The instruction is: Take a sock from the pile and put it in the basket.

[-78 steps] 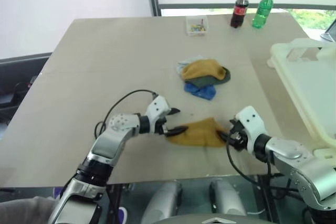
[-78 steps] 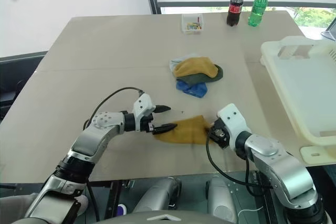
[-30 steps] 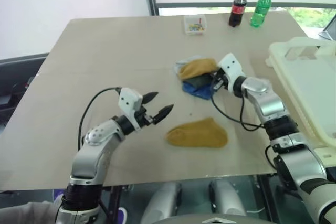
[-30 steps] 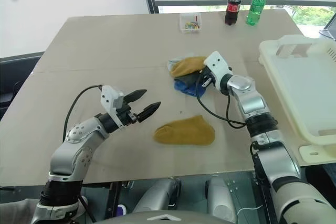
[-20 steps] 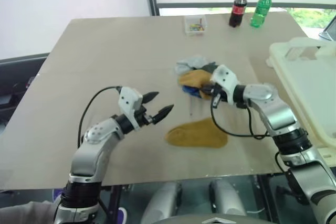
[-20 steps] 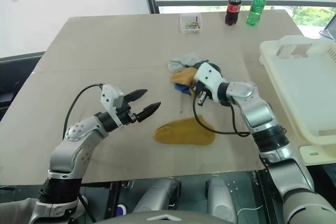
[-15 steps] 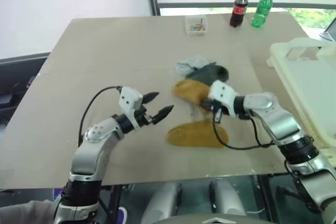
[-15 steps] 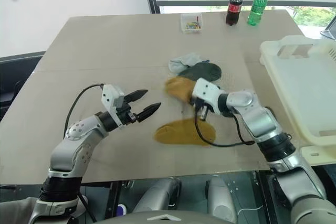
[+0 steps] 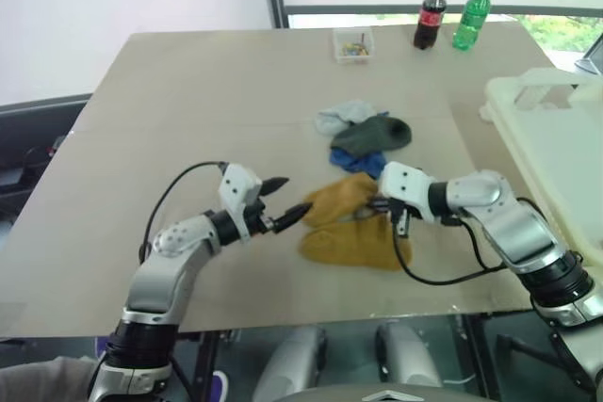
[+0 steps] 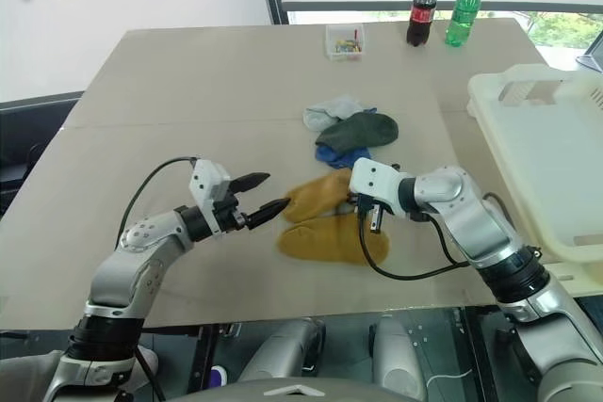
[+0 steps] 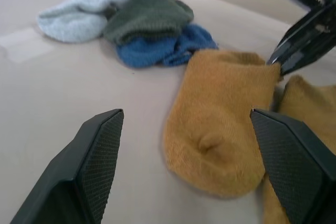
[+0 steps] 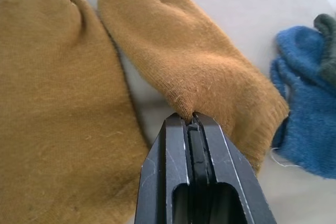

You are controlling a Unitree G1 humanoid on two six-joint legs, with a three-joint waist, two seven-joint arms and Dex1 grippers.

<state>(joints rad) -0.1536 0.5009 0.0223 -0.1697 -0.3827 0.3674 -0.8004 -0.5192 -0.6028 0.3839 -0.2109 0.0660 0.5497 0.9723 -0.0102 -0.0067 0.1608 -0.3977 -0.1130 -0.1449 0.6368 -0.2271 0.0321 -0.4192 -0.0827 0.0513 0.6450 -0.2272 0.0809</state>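
Nearest you, one mustard sock [image 9: 356, 244] lies flat on the surface [image 9: 188, 110], and it is the landmark here: your left gripper [image 9: 284, 202] hangs just beside the end of the other mustard sock with its jaws released and spread wide, holding nothing. Touching the far edge of that flat sock lies a second mustard sock [image 9: 341, 197], and your right gripper [image 12: 190, 125] has its jaws clenched on a fold of cloth at that sock's edge, as the right wrist view shows plainly; the sock itself rests on the surface rather than hanging free. Just beyond the flat sock, a little farther up the surface, sits what is left of the pile [image 9: 363, 134]: a blue sock, a dark green one over it and a pale grey-blue one beside them, all close together and untouched by either gripper. The basket [image 9: 556, 152] stands well apart from the flat sock, off to your right at the edge of the surface, and no sock can be seen in the part of it that shows. Farthest from the flat sock, at the back edge, are a small clear box [image 9: 353, 44] and two bottles [image 9: 452, 16]. So the task looks about half done at best: a sock is out of the pile and gripped, but you still have to lift it, carry it across to the basket and let go over it.
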